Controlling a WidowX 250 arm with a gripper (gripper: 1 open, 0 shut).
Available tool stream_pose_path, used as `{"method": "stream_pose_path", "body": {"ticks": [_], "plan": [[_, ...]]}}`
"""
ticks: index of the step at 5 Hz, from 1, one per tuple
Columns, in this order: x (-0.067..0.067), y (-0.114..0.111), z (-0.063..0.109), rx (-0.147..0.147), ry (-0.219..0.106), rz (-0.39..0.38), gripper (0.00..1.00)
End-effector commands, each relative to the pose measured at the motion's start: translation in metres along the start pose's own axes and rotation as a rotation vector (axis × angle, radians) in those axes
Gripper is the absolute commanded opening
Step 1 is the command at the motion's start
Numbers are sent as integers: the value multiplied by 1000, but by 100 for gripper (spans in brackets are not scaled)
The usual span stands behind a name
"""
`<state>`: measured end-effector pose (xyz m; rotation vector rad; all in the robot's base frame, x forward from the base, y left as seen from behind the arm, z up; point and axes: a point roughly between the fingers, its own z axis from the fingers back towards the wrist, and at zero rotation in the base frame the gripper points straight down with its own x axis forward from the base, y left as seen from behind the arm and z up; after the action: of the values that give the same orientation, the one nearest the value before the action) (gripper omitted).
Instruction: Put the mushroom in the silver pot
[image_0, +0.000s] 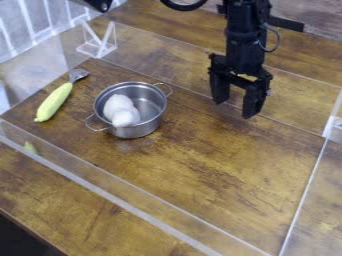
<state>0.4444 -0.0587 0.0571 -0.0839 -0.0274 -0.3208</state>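
The silver pot (130, 109) stands on the wooden table left of centre, with loop handles on two sides. Inside it lies the white mushroom (120, 109), a smooth egg-like lump. My gripper (235, 100) hangs to the right of the pot, well apart from it, pointing straight down close above the table. Its two black fingers (253, 99) stand spread and nothing is between them.
A yellow-green corn cob (54, 101) lies left of the pot. Clear acrylic walls (305, 200) fence the work area. A clear acrylic stand (96, 40) stands at the back left.
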Motion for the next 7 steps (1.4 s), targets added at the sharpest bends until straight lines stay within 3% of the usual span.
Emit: {"method": "stream_pose_path", "body": {"ticks": [1,2,4,6,7], "plan": [[4,6,64,34,-136,-48,100],[0,10,65,32,-134,-79,100],[11,22,80,49,-153,-35,100],[9,30,80,34,-133,17,100],[4,34,69,19,-112,19,100]]}}
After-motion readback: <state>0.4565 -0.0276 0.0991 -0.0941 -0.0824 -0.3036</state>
